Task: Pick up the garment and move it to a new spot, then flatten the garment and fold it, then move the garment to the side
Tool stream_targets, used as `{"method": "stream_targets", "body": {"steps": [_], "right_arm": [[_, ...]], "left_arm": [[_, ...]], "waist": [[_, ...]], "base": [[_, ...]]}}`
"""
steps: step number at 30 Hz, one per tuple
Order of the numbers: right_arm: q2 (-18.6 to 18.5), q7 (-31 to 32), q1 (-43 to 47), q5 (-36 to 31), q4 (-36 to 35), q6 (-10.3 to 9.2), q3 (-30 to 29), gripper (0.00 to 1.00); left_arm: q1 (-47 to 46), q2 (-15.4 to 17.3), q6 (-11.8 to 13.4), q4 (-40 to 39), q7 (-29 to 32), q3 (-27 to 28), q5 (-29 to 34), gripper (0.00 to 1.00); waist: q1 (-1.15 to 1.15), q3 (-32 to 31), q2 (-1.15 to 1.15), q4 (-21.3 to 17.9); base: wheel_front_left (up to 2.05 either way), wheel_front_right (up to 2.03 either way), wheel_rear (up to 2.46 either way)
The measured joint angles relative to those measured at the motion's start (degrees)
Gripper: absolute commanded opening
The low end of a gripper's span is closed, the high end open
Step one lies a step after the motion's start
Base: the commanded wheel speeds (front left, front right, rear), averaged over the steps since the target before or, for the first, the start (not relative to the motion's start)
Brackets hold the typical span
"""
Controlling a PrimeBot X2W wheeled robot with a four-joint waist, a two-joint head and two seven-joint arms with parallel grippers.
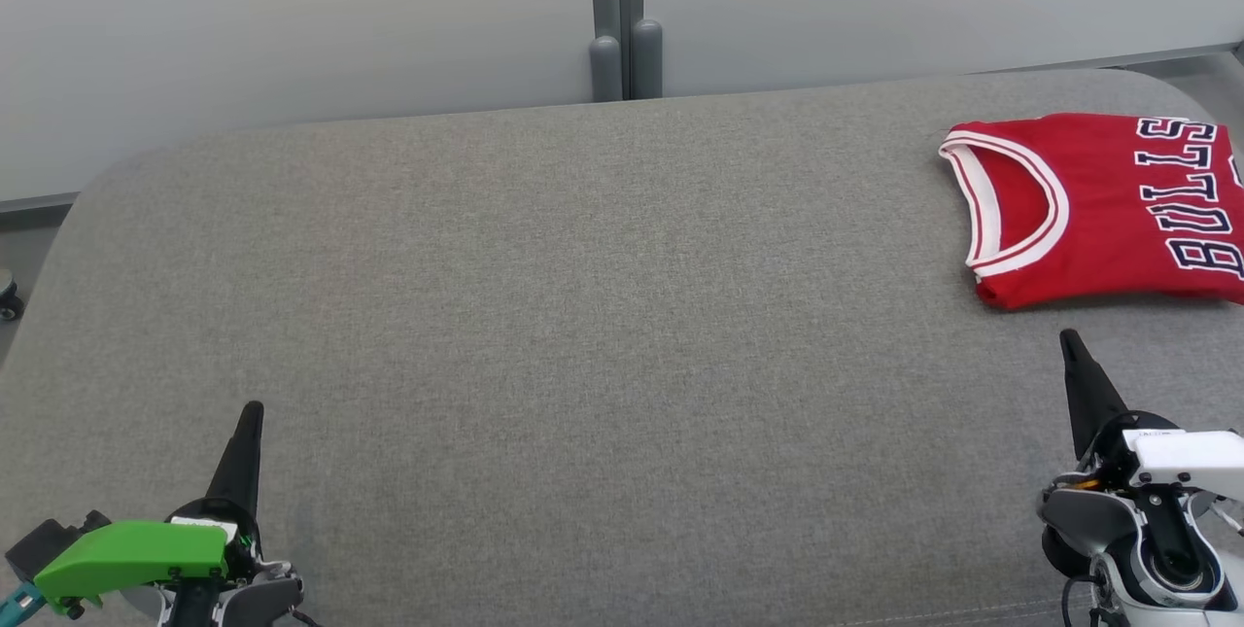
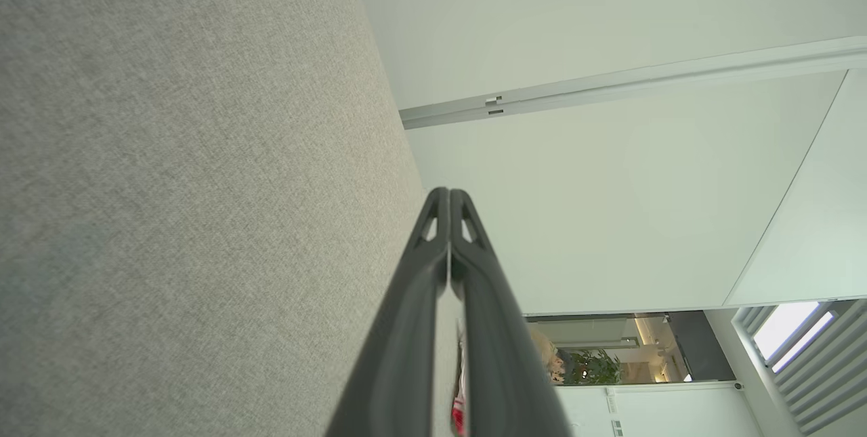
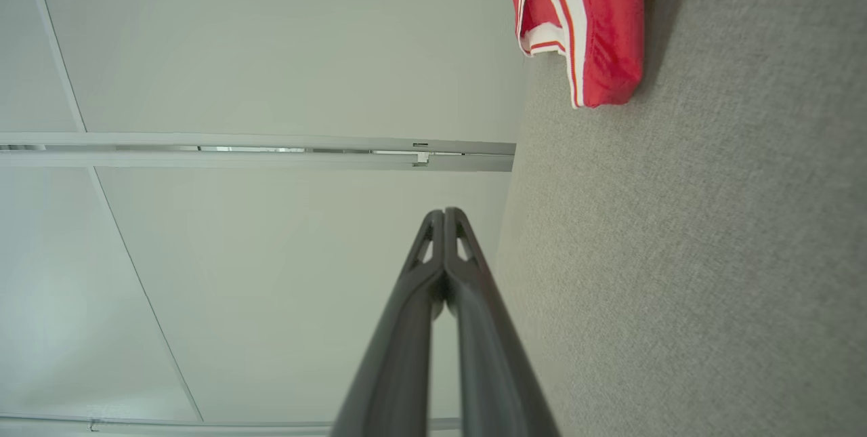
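Observation:
The garment (image 1: 1108,209) is a red basketball jersey with white trim and dark lettering, lying folded at the far right of the grey table (image 1: 583,316), partly cut off by the head view's right edge. The right wrist view catches its trimmed end (image 3: 596,24) at the top. My right gripper (image 1: 1069,340) stands shut at the lower right, just below the garment and apart from it, nothing between its fingers (image 3: 445,215). At the lower left my left gripper (image 1: 253,410) is shut too, empty, far from the garment, fingertips together (image 2: 448,193). A sliver of red (image 2: 458,417) shows between its fingers.
Pale wall panels with a grey post (image 1: 622,24) rise behind the table's far edge. The table's corners are rounded. A caster wheel (image 1: 10,301) shows on the floor at the far left. A window and a plant (image 2: 596,366) appear far off in the left wrist view.

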Motion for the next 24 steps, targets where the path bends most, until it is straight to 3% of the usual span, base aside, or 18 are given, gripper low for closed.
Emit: {"method": "stream_targets", "body": {"steps": [7, 24], "right_arm": [[0.9, 1.4, -1.0, 5.2, 0.5, 0.81, -0.9, 0.00], [1.0, 1.5, -1.0, 5.3, 0.6, 1.02, -1.1, 0.00]], "left_arm": [[-0.9, -0.6, -0.9, 0.8, 1.0, 1.1, -4.0, 0.00], [-1.4, -0.8, -1.2, 1.4, 1.2, 1.2, -4.1, 0.00]], "waist": [[0.00, 0.0, 0.00, -0.1], [0.00, 0.0, 0.00, -0.1]], "base": [[0.00, 0.00, 0.00], [0.00, 0.00, 0.00]]}}
